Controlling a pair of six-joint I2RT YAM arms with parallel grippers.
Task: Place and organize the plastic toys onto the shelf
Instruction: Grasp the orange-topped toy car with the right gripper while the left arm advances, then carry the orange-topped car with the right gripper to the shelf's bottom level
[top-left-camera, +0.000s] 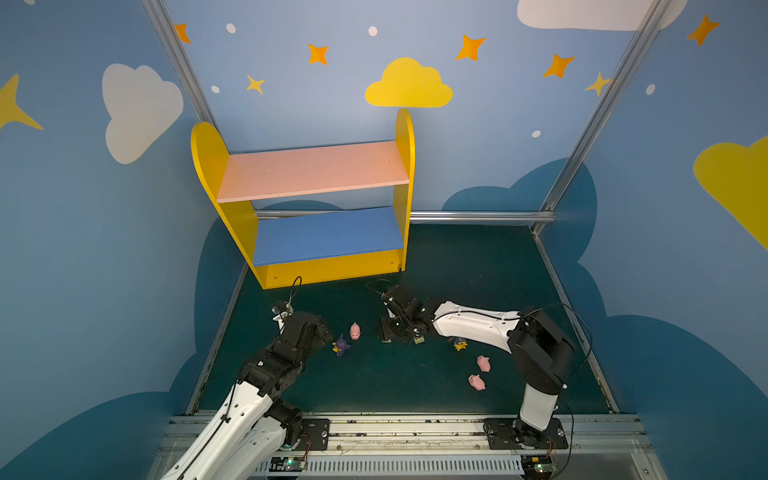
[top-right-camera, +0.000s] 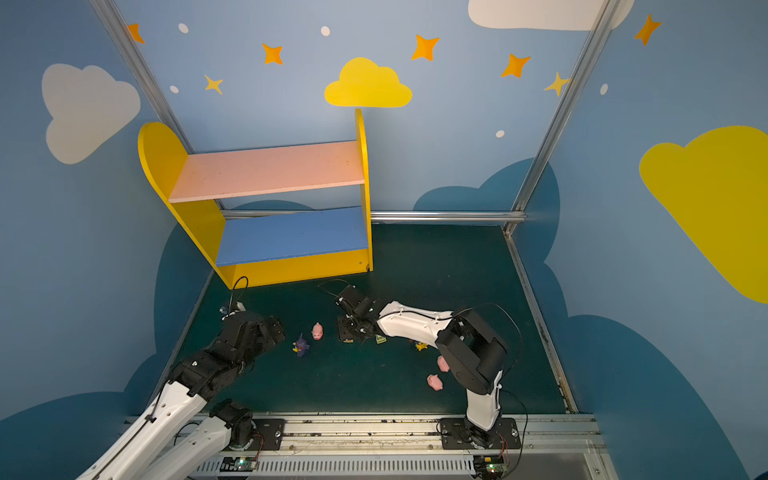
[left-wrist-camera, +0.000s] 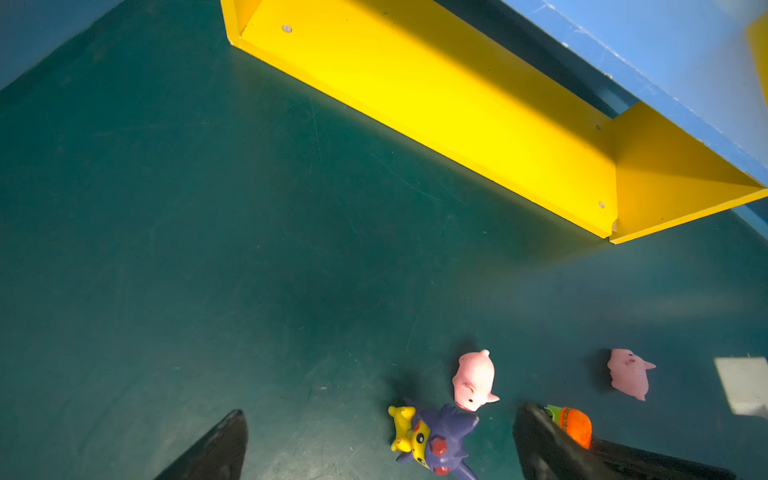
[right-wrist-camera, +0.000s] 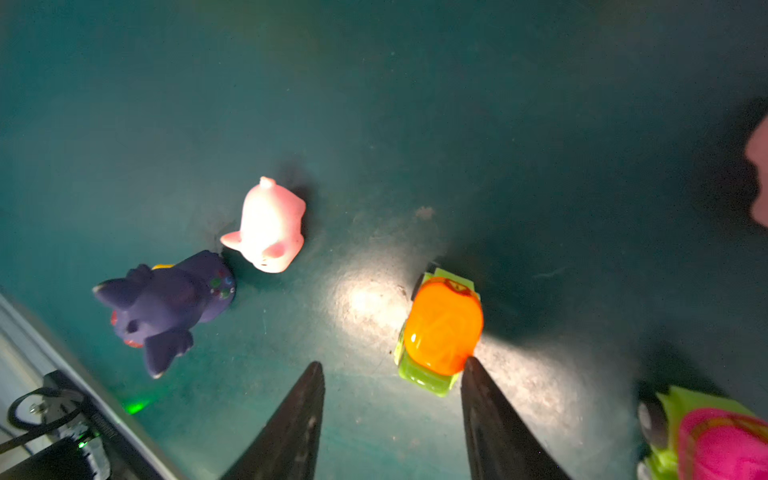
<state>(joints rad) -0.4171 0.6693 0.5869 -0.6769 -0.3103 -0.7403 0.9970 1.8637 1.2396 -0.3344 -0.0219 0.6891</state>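
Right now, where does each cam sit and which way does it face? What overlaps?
Both top views: high over the front rail, looking down and back at the shelf and mat; left arm and right arm show.
Left wrist: on the left arm, looking down past the open left gripper at the purple-hooded figurine and a pig; fingertips show.
Right wrist: on the right arm, looking down at the orange-topped car by the right gripper; fingertips show.
Shared: both wrist views hold that figurine, pig and car.
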